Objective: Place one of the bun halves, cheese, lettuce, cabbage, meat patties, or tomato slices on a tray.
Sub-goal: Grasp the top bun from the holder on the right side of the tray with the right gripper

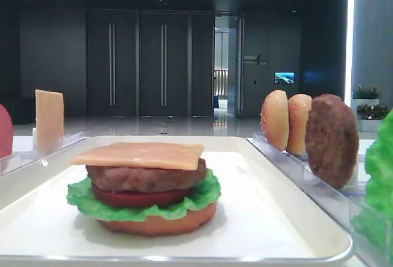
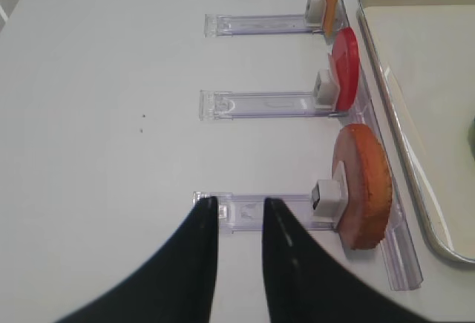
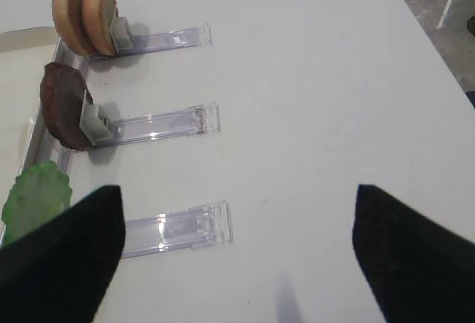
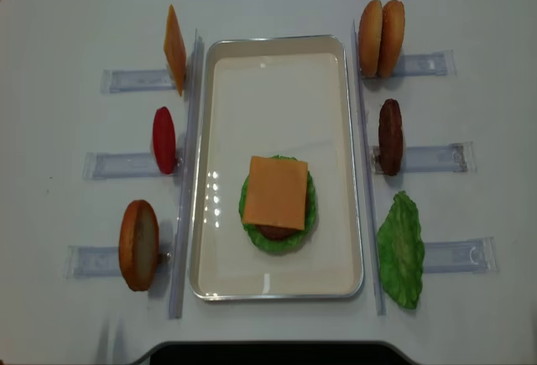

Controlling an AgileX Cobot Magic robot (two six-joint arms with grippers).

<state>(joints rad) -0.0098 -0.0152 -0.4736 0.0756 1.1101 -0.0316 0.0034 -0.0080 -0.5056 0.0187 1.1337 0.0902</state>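
Observation:
On the white tray (image 4: 277,88) stands a stack: flat bottom bun, lettuce (image 1: 206,194), tomato slice, meat patty (image 1: 147,178) and cheese (image 4: 275,191) on top. Two domed bun halves (image 4: 382,26), a patty (image 4: 389,136) and a lettuce leaf (image 4: 400,250) stand in racks to the tray's right. My right gripper (image 3: 237,189) hovers wide open over the bare table beside the lettuce rack (image 3: 178,226), holding nothing. My left gripper (image 2: 239,204) hangs short of the bottom-bun rack; its jaws stand a narrow gap apart with nothing between them.
Left of the tray, clear racks hold a spare cheese slice (image 4: 174,49), a red tomato slice (image 4: 164,139) and a flat reddish-brown bun (image 4: 138,244). Long clear rails run along both long sides of the tray. The table's edge lies beyond the right racks (image 3: 438,33).

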